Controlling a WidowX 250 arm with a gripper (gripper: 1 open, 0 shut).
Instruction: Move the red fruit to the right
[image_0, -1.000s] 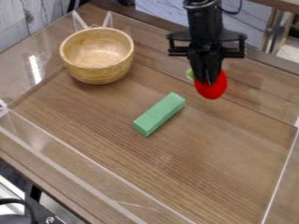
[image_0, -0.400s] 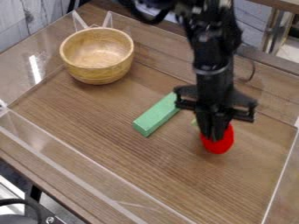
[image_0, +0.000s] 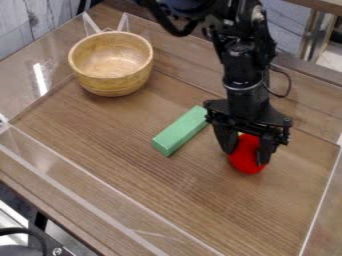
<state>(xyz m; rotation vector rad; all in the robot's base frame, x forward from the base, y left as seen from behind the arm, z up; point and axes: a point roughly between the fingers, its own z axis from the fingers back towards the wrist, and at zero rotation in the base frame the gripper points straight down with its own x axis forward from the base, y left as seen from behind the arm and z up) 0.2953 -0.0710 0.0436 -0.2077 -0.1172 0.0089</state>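
The red fruit (image_0: 245, 157) rests on the wooden table, right of the green block (image_0: 181, 130). My gripper (image_0: 246, 152) points down over it, its black fingers (image_0: 221, 136) spread wide on either side of the fruit, open around it rather than clamped. The fruit's leafy top is hidden by the gripper.
A wooden bowl (image_0: 112, 63) stands at the back left. Clear plastic walls (image_0: 80, 160) rim the table. The table's right edge (image_0: 327, 190) lies well away from the fruit.
The gripper carried the fruit from the back toward the front right, lowered it to the table, and its fingers have spread apart from the fruit.
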